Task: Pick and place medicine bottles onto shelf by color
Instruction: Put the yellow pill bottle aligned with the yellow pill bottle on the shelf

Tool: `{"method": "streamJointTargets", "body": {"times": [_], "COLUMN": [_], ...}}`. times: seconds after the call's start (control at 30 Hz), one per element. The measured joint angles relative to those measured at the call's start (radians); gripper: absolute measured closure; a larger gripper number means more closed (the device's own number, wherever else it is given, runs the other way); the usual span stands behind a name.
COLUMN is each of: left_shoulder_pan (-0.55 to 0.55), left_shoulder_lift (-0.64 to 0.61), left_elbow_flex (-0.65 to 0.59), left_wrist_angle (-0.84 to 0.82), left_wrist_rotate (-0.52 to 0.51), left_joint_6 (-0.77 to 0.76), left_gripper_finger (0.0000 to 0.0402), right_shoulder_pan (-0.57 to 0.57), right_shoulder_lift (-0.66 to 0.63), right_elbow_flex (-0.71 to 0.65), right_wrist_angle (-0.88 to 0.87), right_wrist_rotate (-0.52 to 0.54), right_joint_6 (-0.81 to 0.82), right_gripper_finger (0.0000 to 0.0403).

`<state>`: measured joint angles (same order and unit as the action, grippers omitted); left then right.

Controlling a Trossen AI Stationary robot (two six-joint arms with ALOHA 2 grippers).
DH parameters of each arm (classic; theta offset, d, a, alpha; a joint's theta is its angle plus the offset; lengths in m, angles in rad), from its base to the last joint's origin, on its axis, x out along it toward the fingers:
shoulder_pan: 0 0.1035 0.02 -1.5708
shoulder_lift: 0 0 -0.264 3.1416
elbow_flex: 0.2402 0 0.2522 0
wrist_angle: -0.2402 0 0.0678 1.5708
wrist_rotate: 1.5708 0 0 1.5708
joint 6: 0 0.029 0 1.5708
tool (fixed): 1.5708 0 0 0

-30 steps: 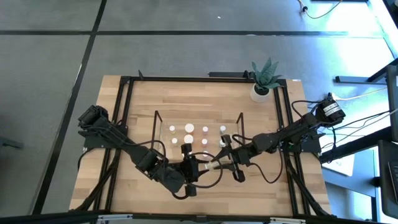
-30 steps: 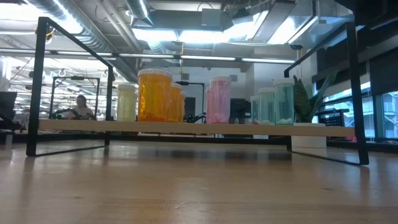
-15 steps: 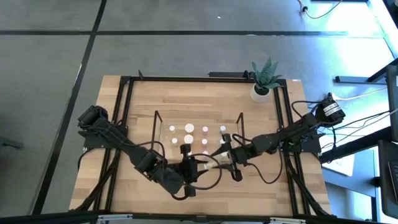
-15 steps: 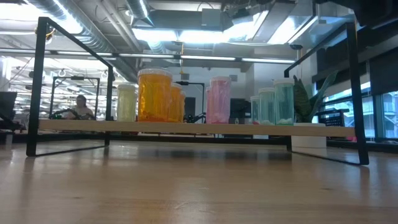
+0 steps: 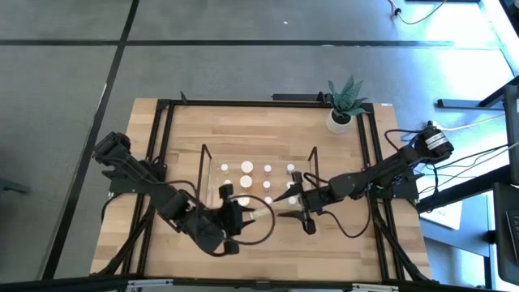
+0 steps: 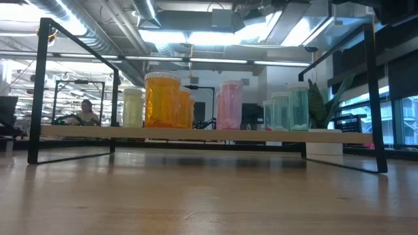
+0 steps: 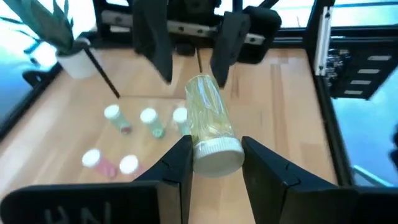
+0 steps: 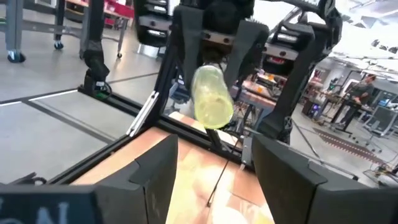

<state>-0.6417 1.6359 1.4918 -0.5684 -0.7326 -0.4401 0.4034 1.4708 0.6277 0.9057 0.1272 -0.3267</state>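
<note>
My left gripper [image 5: 246, 215] is shut on a pale yellowish bottle [image 5: 259, 212] with a white cap, in front of the shelf's near edge. The bottle also shows in the left wrist view [image 7: 208, 115] and the right wrist view [image 8: 212, 94]. My right gripper [image 5: 285, 200] is open, a little to the bottle's right, with its fingers [image 7: 225, 43] beside the bottle's far end. The wooden shelf [image 5: 212, 159] holds several bottles standing on their bases: pale yellow [image 6: 132, 108], orange [image 6: 162, 99], pink [image 6: 230, 104] and green [image 6: 292, 108]. My left gripper pinches the bottle at its white cap end [image 7: 217, 155] between its two fingers. The fingers come slanting down from the table's left and lie along the bottle. The bottle slants down, bottom toward the table's right, lifted clear of the table.
A potted plant [image 5: 342, 113] stands at the table's far right. A black metal frame [image 5: 166, 122] runs round the table. A person [image 6: 85, 112] sits far off in the room behind.
My left gripper has drawn back toward the table's left edge with the bottle, which is tilted. The bottle's far end has come away from my right gripper, which has gone a little toward the shelf.
</note>
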Motion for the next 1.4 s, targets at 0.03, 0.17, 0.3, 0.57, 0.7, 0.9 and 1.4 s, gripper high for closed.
{"method": "streamJointTargets", "body": {"times": [0.03,0.17,0.3,0.57,0.7,0.9,1.4], "left_shoulder_pan": [-0.001,-0.004,0.021,0.154,0.223,0.279,0.386], "left_shoulder_lift": [-0.014,-0.08,-0.142,-0.19,-0.162,-0.097,0.04], "left_elbow_flex": [0.0,0.0,0.0,0.0,0.0,0.0,0.0], "left_wrist_angle": [-0.023,-0.155,-0.275,-0.521,-0.625,-0.657,-0.69], "left_wrist_rotate": [0.012,0.086,0.183,0.518,0.673,0.829,0.955], "left_joint_6": [-0.021,-0.148,-0.249,-0.398,-0.422,-0.397,-0.273], "left_gripper_finger": [0.0301,0.0301,0.0301,0.0301,0.0301,0.0301,0.0301], "right_shoulder_pan": [0.0,0.0,0.0,0.0,0.0,-0.026,-0.107], "right_shoulder_lift": [-0.008,-0.034,-0.045,-0.051,-0.086,-0.165,-0.164], "right_elbow_flex": [0.0,0.0,0.0,0.0,0.0,0.055,0.408], "right_wrist_angle": [-0.009,-0.063,-0.068,-0.078,-0.121,-0.379,-1.108], "right_wrist_rotate": [0.0,0.018,0.015,0.011,0.011,0.011,0.011], "right_joint_6": [0.0,0.0,0.0,0.002,0.001,0.065,0.143], "right_gripper_finger": [0.0195,0.0195,0.0195,0.0195,0.0195,0.0195,0.0195]}}
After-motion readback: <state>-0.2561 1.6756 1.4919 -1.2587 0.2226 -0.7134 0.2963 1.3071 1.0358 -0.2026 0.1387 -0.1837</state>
